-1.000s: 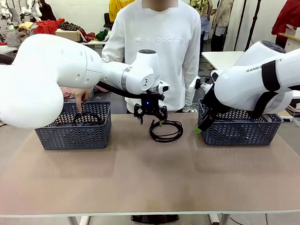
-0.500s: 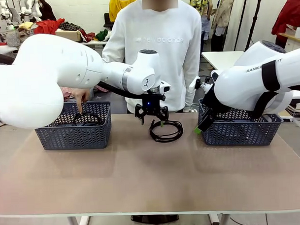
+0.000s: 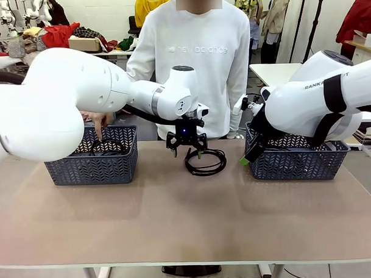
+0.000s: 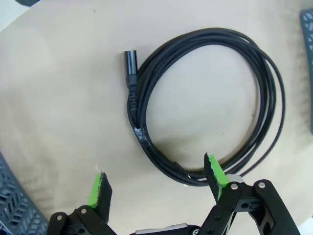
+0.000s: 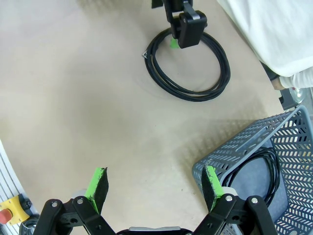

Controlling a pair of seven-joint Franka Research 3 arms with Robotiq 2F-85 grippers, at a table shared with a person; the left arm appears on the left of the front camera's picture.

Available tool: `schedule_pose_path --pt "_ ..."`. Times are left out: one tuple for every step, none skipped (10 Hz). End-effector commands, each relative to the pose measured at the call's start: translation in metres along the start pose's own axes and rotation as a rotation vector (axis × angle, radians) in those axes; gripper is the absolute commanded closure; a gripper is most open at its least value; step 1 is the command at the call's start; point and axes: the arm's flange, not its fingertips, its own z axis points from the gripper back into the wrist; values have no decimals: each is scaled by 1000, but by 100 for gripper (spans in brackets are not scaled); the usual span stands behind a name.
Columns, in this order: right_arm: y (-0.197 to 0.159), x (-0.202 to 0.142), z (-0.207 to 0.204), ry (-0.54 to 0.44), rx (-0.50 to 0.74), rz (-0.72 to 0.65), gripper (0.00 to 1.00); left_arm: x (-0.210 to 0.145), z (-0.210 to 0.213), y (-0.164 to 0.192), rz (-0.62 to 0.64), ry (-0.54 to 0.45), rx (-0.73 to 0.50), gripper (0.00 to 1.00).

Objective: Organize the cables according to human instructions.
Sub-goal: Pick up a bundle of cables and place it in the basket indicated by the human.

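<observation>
Left wrist view: coiled black cable (image 4: pixel 205 103) — thin, round loop with cylindrical plug — lies on matte tan table (image 4: pixel 58 98); left claw (image 4: pixel 157 178) gapes wide just above. Right claw (image 5: pixel 154 186) gapes beside perforated grey basket (image 5: pixel 234 152).

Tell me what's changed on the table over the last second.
The left hand has dropped slightly toward the coiled cable on the table, jaws open, nothing held. The cable, both baskets, the right hand and the person's finger pointing into the left basket stayed as they were.
</observation>
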Motion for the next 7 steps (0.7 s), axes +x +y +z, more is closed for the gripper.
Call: schedule_pose_path --pt "0 1 1 3 -8 6 0 5 -7 -1 90 -18 22 0" --pt "0 1 1 3 -8 6 0 6 -12 1 104 -17 26 0" --pt "0 1 1 3 -8 6 0 7 -16 3 96 -19 25 0" --pt "0 1 1 3 -8 6 0 8 -20 5 87 -16 11 0" --pt "0 1 1 3 -8 6 0 8 -23 6 91 -18 9 0" --pt "0 1 1 3 -8 6 0 7 -25 8 97 -19 6 0" --pt "0 1 1 3 -8 6 0 8 -26 9 101 -24 7 0"
